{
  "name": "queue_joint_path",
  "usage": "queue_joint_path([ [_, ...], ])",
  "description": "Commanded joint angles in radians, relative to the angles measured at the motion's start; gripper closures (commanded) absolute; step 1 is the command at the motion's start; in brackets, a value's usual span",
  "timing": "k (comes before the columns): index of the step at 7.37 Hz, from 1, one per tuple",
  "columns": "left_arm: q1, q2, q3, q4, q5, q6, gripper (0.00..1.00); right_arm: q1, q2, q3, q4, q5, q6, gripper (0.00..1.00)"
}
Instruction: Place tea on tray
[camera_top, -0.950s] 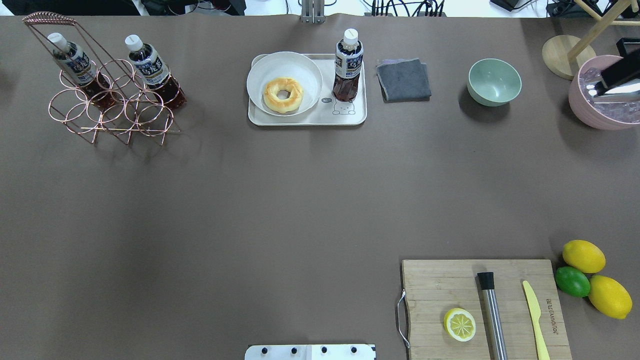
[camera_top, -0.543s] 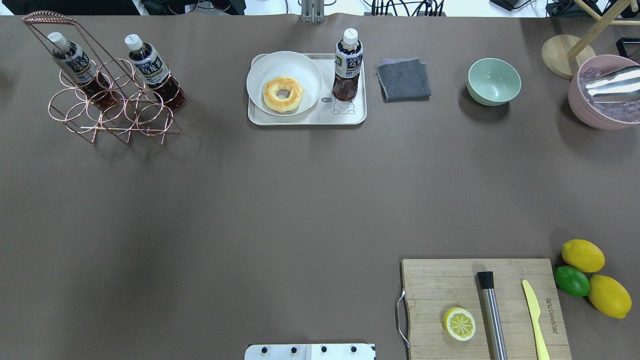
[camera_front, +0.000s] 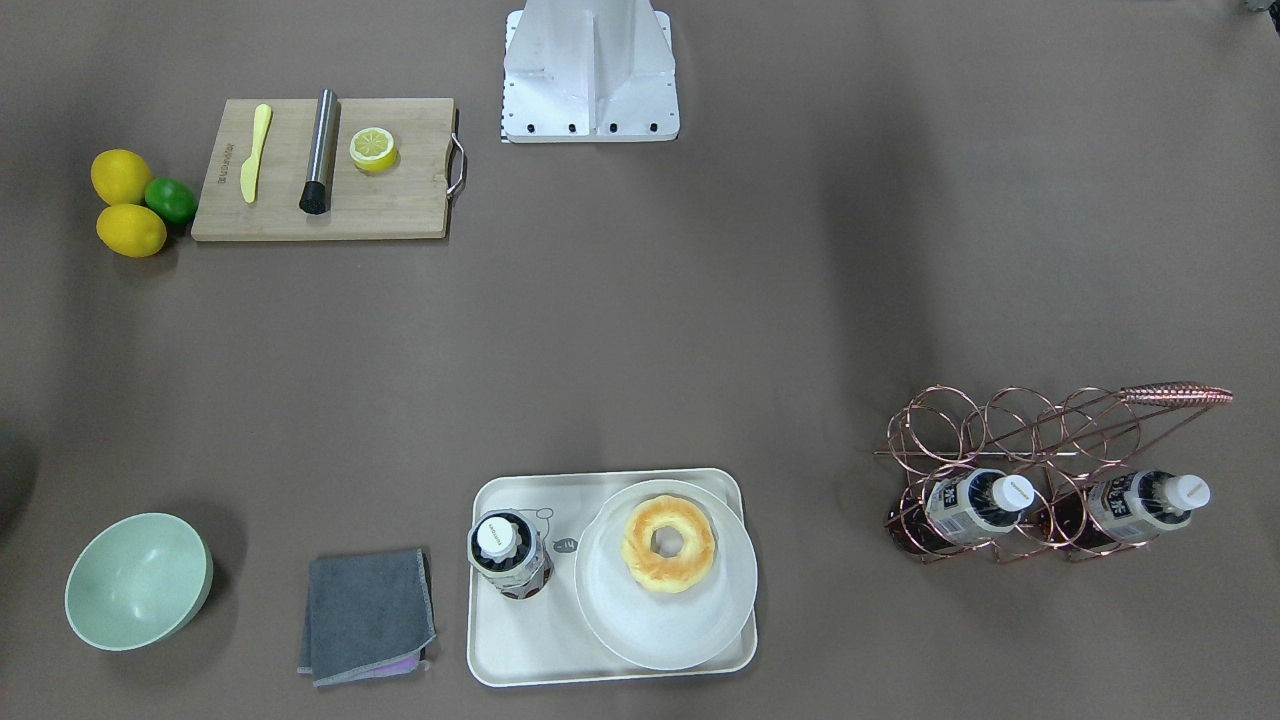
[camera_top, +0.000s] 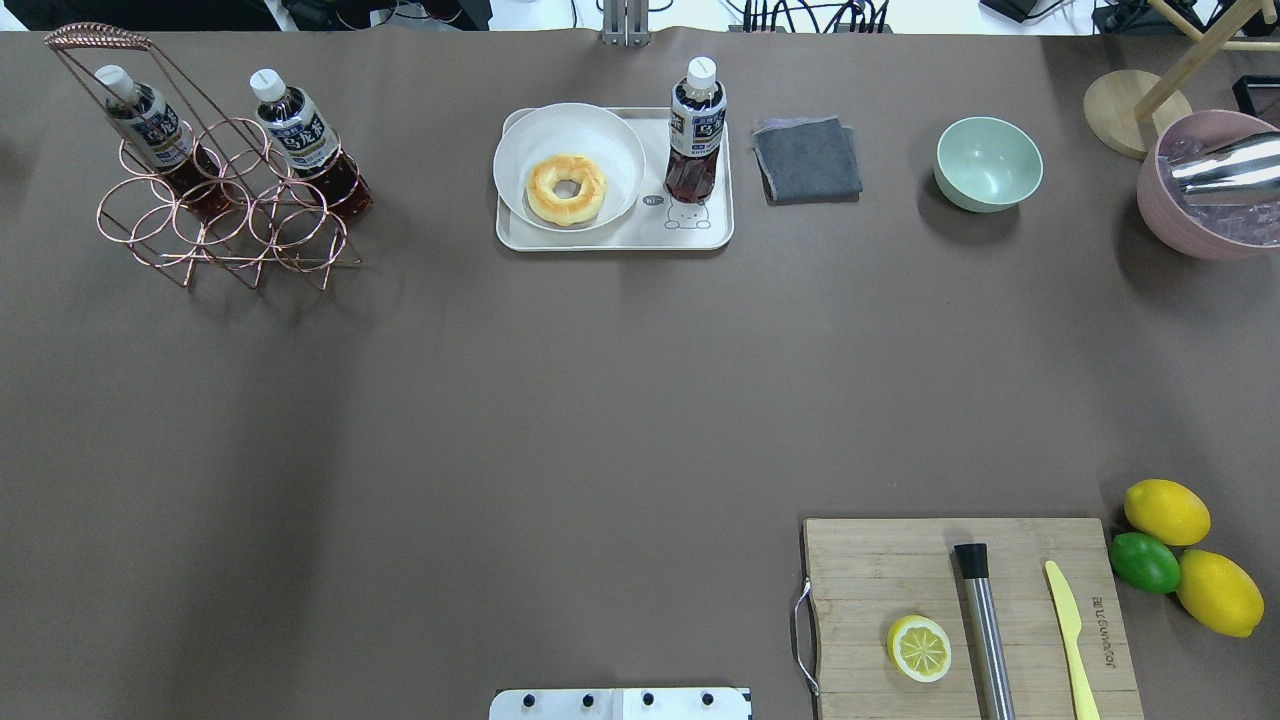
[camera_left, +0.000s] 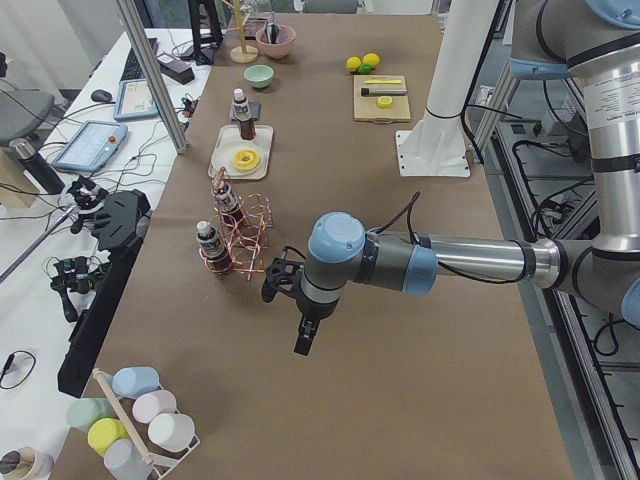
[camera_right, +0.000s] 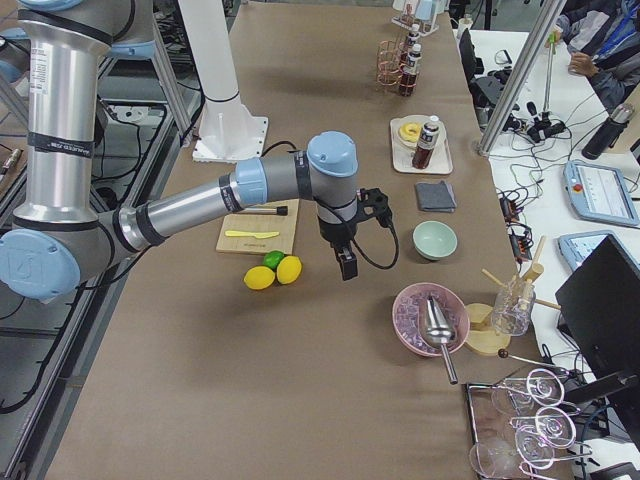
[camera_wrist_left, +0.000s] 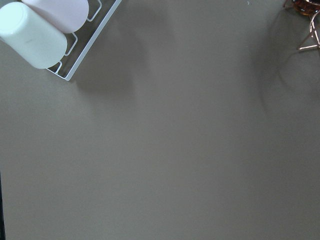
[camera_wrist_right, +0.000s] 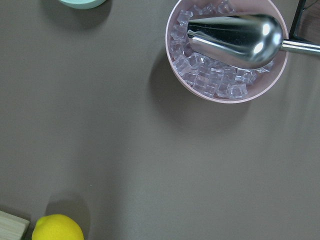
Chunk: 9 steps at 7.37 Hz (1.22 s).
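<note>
One tea bottle (camera_top: 695, 130) stands upright on the right part of the cream tray (camera_top: 610, 238), beside the bear drawing; it also shows in the front-facing view (camera_front: 508, 546). Two more tea bottles (camera_top: 152, 130) (camera_top: 302, 135) lean in a copper wire rack (camera_top: 225, 235) at the far left. My left gripper (camera_left: 303, 340) shows only in the exterior left view, over bare table near the rack. My right gripper (camera_right: 346, 265) shows only in the exterior right view, near the lemons. Both are open.
A white plate (camera_top: 520, 175) with a donut (camera_top: 566, 188) fills the tray's left. A grey cloth (camera_top: 807, 160), green bowl (camera_top: 988, 163) and pink ice bowl (camera_top: 1205, 190) with a scoop lie to its right. A cutting board (camera_top: 880, 570) and citrus (camera_top: 1165, 512) sit front right.
A dark part of the right arm that stood over the pink ice bowl a second ago has left the overhead view. The bottles and tray have not moved.
</note>
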Motion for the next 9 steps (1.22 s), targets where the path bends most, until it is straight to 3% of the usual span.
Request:
queue_joint_path([
  [1, -0.002, 0.008, -0.002, -0.017, -0.002, -0.007, 0.03, 0.008, -0.006, -0.040, 0.001, 0.002, -0.023, 0.00],
  [3, -0.015, 0.008, -0.059, -0.008, -0.007, -0.014, 0.03, 0.010, -0.006, -0.069, 0.005, 0.000, -0.059, 0.00],
  [9, -0.017, 0.016, -0.058, -0.010, -0.011, -0.010, 0.03, 0.014, -0.004, -0.080, 0.007, 0.003, -0.058, 0.00],
])
